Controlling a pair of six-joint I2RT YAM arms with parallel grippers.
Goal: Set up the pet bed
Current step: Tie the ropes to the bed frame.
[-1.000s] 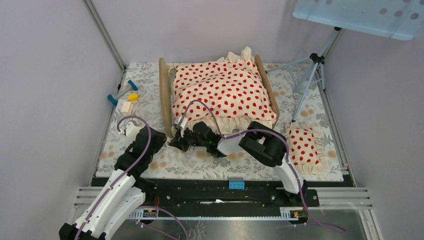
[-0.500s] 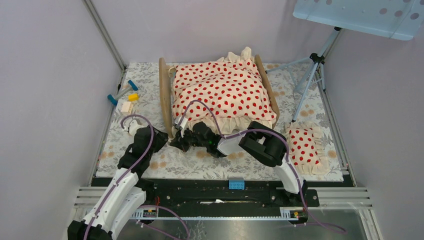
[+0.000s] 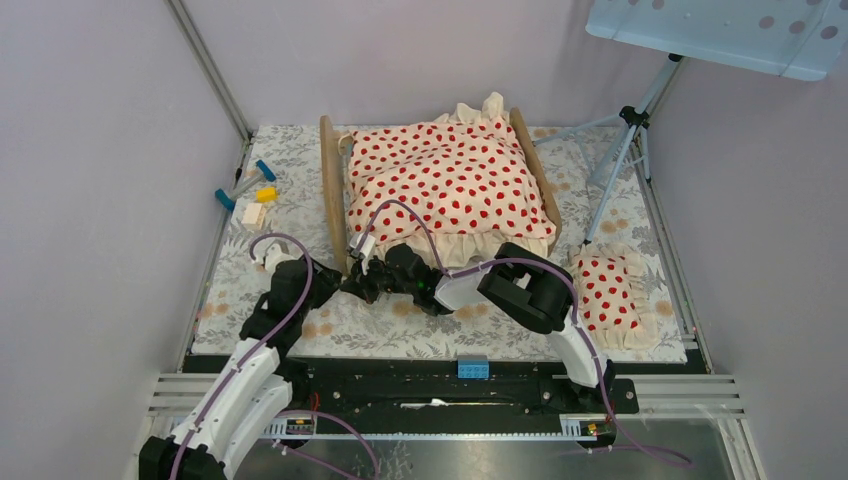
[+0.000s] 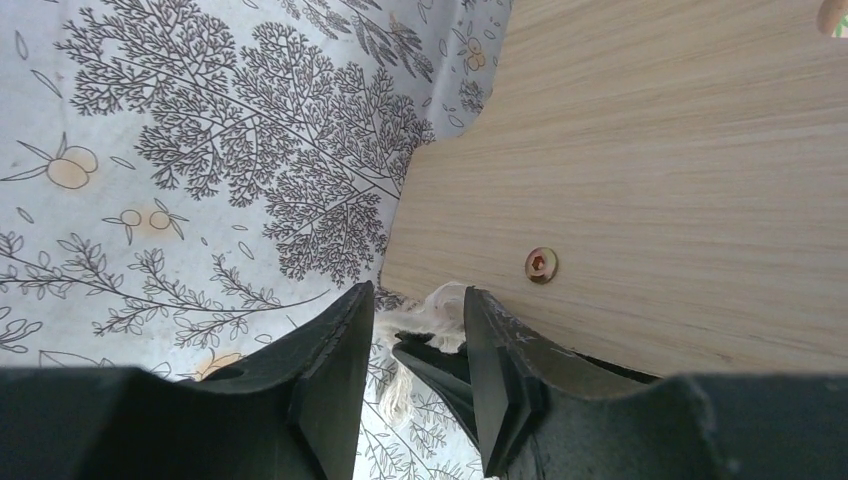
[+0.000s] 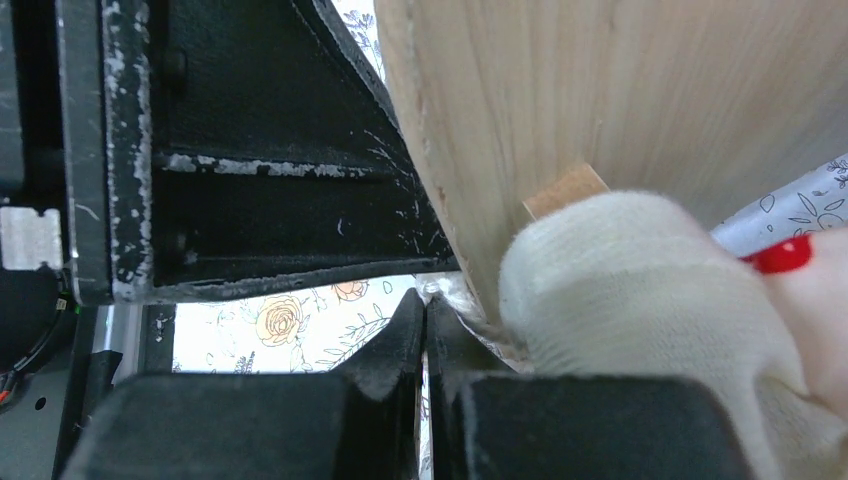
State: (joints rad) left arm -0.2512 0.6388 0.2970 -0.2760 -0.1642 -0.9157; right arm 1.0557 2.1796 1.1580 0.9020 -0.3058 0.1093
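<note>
Pet bed corner lies just beside both jaws

The pet bed is pale, straight-grained wood with one brass-coloured screw head. The blanket is cream, scattered with red dots, and the pillow has the same print. The tablecloth is off-white, printed with grey leafy sprigs and small tan-orange blossoms. The brick is blue, the rail black, the cables purple.
</note>
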